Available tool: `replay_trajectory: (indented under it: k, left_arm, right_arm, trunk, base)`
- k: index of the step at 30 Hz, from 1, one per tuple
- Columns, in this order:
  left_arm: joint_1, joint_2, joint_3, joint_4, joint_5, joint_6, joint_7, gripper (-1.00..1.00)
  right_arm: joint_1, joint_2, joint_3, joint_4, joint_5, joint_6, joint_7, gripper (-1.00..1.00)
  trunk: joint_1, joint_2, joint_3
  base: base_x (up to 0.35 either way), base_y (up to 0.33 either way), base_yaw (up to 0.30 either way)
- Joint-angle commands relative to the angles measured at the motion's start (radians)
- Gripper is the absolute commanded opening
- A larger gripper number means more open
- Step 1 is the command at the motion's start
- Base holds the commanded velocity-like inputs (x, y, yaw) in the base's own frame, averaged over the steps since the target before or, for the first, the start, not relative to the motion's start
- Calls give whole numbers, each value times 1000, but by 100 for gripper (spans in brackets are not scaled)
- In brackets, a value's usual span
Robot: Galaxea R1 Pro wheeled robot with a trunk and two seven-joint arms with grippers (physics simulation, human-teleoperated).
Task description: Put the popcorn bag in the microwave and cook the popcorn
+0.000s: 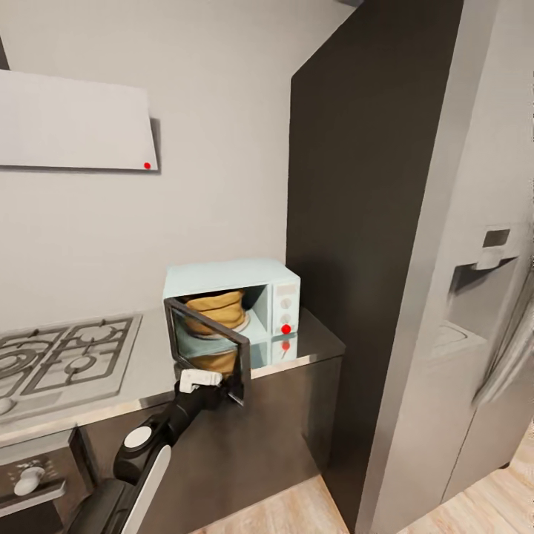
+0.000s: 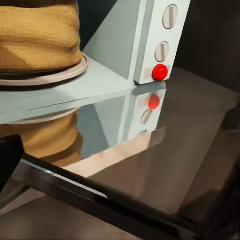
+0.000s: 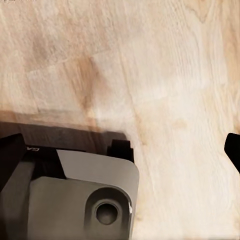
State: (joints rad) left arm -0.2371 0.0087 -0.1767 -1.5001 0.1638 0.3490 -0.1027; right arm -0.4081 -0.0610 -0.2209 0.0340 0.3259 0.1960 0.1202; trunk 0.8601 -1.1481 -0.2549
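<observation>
Popcorn bag [image 1: 215,311] inside microwave [image 1: 222,276] on turntable plate [image 2: 60,75]; door [image 1: 211,348] half open. Left gripper [image 1: 199,380] at door edge, jaw state unclear; bag top cut off in left wrist view.

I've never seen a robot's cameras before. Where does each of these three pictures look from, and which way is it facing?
Head view: from the head, down at the microwave on the countertop; left arm reaches its open door.
Left wrist view: near the left hand, at the popcorn bag inside.
Right wrist view: faces the wood floor; the robot's base shows.
Head and left wrist views share the red button.
</observation>
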Motion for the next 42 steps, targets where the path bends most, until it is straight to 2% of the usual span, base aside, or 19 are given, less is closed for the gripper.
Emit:
replay_trajectory:
  k: [1, 8, 16, 18, 19, 20, 21, 23, 25, 28, 42]
  left_arm:
    - [-1, 1, -1, -1, 11, 8, 0, 100]
    - [-1, 0, -3, -1, 11, 14, 1, 100]
    - [0, -6, -4, 1, 11, 13, 3, 100]
    - [1, -15, -5, 1, 10, 13, 3, 100]
    - [0, -30, -6, 2, 3, 15, 4, 100]
    - [0, -58, -7, 4, -34, 16, 5, 100]
    - [1, -72, -7, 6, -64, 17, 6, 100]
    - [0, -109, -6, 17, -150, 17, 6, 100]
    - [1, -132, -7, 29, -190, 18, 6, 100]
    - [1, -140, -7, 36, -202, 18, 7, 100]
    - [0, -141, -6, 40, -207, 16, 8, 100]
  right_arm:
    - [-1, -1, -8, 1, 10, 1, 3, 100]
    - [-1, -1, -9, 1, 10, -1, 4, 100]
    - [-1, 0, -9, 1, 10, -1, 4, 100]
    - [0, 0, -9, 1, 10, -1, 4, 100]
    - [-1, 0, -8, 1, 10, -1, 4, 100]
    - [-1, 0, -8, 1, 10, -1, 4, 100]
    - [0, 0, -8, 1, 10, -1, 4, 100]
    - [-1, 0, -8, 1, 10, -1, 4, 100]
    - [3, -1, -9, 1, 10, -1, 4, 100]
    - [7, -2, -9, 0, 10, -1, 4, 100]
    - [8, -2, -9, 1, 10, -1, 4, 100]
  trunk:
    - [0, -1, -1]
    - [0, -1, -1]
    - [0, -1, -1]
    - [0, -1, -1]
    - [0, -1, -1]
    - [0, -1, -1]
    - [0, -1, -1]
    - [0, -1, -1]
    - [0, -1, -1]
    - [0, -1, -1]
    - [0, -1, -1]
  base:
    - [0, 0, -37]
    - [60, 0, -6]
    - [299, 0, 0]
    - [319, 0, 0]
    - [310, 0, 0]
    - [296, 0, 0]
    - [292, 0, 0]
    - [288, 0, 0]
    - [286, 0, 0]
    - [285, 0, 0]
    - [285, 0, 0]
